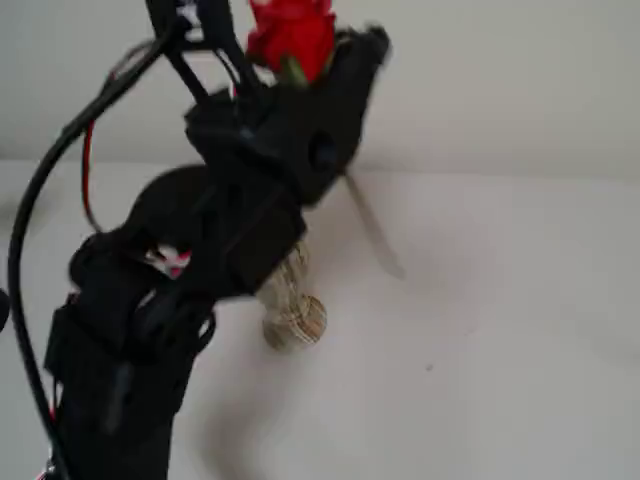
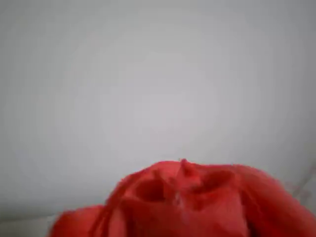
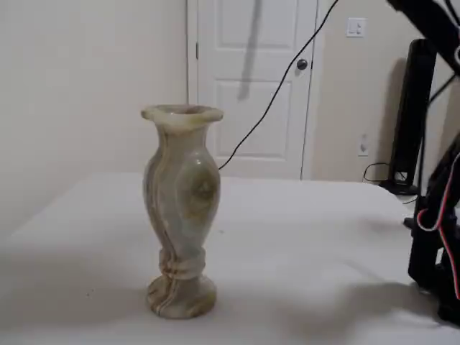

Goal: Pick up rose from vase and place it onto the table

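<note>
White counter (image 3: 302, 237) under beige wall, white door (image 3: 251, 79) behind. Vase (image 3: 180, 215) upright on counter, mouth open, no stem visible in it. Black arm (image 1: 200, 270) raised in a fixed view, hiding most of vase; only foot (image 1: 293, 320) shows. Rose (image 1: 292, 35) held high above counter, clear of vase, red bloom at top of pincer (image 1: 335, 60), thin stem (image 1: 372, 230) slanting down to right below it. Pincer pinching rose near bloom. Wrist view: bloom (image 2: 197, 202) fills lower edge, blurred, against pale wall
</note>
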{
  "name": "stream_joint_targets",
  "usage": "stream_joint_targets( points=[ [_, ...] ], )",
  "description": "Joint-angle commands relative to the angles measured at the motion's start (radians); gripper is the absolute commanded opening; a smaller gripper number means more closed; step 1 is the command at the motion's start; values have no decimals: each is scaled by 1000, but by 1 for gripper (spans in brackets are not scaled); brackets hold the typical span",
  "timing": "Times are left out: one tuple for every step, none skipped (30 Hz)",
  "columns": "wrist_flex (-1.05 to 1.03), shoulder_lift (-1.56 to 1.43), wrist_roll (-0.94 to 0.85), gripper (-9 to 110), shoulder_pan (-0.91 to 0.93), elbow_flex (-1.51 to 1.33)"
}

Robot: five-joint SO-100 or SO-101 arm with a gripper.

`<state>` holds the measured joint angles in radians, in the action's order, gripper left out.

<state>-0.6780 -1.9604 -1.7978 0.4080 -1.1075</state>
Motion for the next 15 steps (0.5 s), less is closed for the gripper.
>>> stream_joint_targets(
  points=[
    [-67,-58,-83,0,160,71],
    [-130,-64,-101,0,184,71],
    [-196,-78,-121,0,204,60],
    [-273,-89,-132,0,218,58],
    [-347,-101,-133,0,225,58],
    [-419,-112,-135,0,229,58],
    [-492,-123,-135,0,230,58],
    [-571,-135,-135,0,229,57],
    [-653,-144,-137,0,221,57],
    [-726,-155,-137,0,212,52],
    [-773,-172,-133,0,198,32],
    [-792,-201,-126,0,184,-18],
    [-793,-245,-121,0,167,-98],
    [-778,-298,-117,0,152,-195],
    [-741,-360,-112,0,133,-307]
  ],
)
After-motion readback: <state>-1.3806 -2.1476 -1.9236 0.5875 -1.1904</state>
